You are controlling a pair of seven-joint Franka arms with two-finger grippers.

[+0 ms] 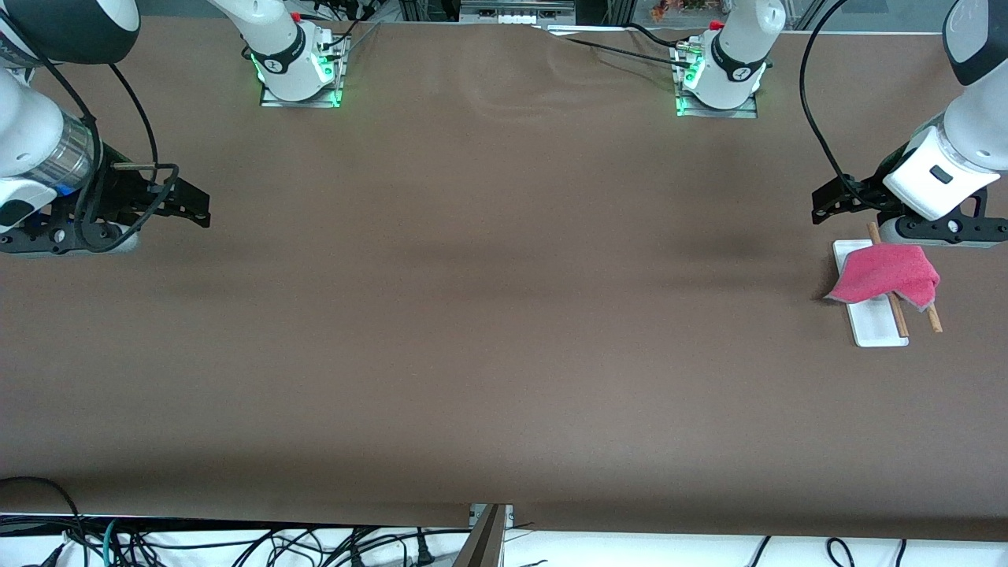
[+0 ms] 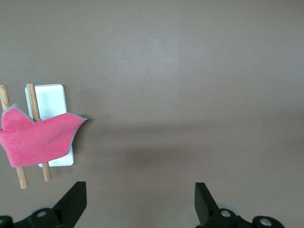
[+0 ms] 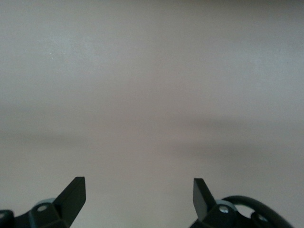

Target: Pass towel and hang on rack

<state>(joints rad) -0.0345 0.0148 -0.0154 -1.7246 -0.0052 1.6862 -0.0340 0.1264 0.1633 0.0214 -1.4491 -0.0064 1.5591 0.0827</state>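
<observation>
Towel (image 1: 883, 273), pink face up, lay draped over the rack (image 1: 874, 327) at the left arm's end of the table. Your left gripper (image 1: 827, 206) hung beside the rack with fingers (image 2: 73, 204) spread wide and clear of the cloth. Your right gripper (image 1: 193, 209) waited over bare table (image 1: 488, 315), fingers likewise parted and empty.

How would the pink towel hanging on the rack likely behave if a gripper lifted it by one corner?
The towel would probably go limp: it already sags and folds over the rack's rods. It looks light, a thin cloth resting on two slim rods without bending them. Its terry face likely grips well, though it may snag or drag the small rack along.
</observation>
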